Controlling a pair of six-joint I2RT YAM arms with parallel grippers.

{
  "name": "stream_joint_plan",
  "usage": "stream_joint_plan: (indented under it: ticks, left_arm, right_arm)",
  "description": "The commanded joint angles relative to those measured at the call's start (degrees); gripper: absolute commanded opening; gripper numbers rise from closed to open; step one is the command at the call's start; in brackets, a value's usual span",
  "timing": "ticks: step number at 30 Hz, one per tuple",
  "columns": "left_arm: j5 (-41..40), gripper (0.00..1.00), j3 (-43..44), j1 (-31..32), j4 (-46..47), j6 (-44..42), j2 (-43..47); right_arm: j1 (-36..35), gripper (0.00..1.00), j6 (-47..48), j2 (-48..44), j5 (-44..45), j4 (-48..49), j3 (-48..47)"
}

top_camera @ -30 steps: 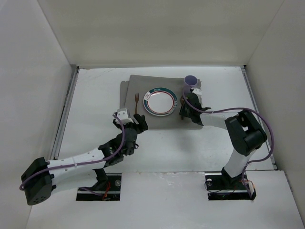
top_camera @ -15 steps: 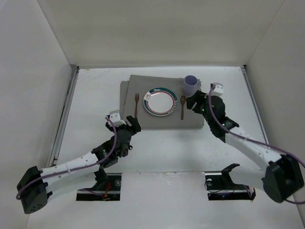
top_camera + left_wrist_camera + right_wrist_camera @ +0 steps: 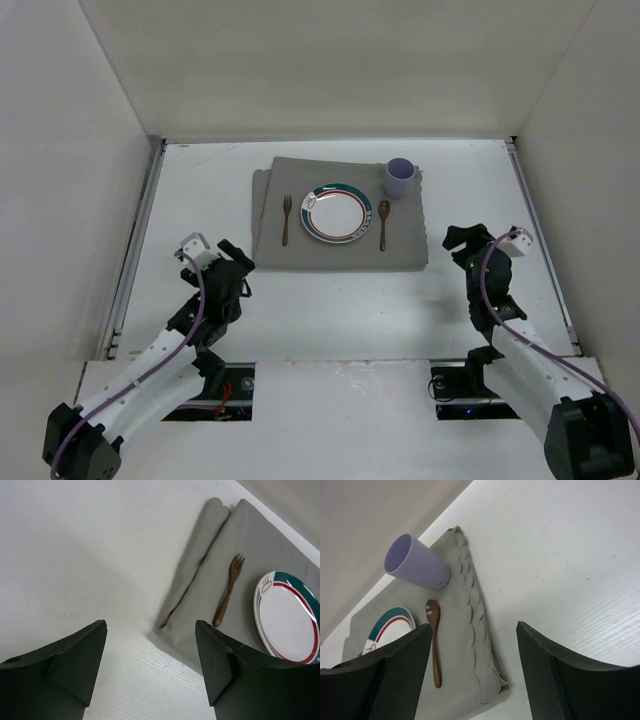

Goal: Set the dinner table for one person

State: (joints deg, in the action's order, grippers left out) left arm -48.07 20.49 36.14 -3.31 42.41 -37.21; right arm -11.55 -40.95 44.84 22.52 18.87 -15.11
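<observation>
Top external: mat (image 3: 400, 252) w/ fork (image 3: 285, 218), plate (image 3: 337, 212), spoon (image 3: 382, 224), cup (image 3: 400, 177); L edge maybe folded.

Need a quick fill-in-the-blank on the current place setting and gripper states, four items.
1. The fork lies on the mat, ____ of the plate.
2. The spoon lies ____ of the plate.
3. The cup stands ____ at the mat's far right corner.
4. The left gripper and right gripper are both ____, holding nothing.
Missing words: left; right; upright; open.
</observation>
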Motion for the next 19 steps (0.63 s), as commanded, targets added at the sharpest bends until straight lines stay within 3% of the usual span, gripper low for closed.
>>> stream_joint_plan:
  ticks: [1,11,19]
  left_arm:
    - [4.9,0.70,1.2,-3.4,-3.9,2.8,2.1]
    - [9.0,0.74,3.8,-3.9,-5.6,4.1,2.2]
    - [9.3,0.71,3.9,-2.9,-5.0,4.7,-1.3]
  right_arm:
    - [1.7,0.75,-3.8,-0.5,0.9,5.8,0.3]
    - [1.5,0.75,-3.4,8.0,0.2,6.3,-1.8]
    - [1.5,0.76,-3.3,6.9,-0.2,5.8,-1.8]
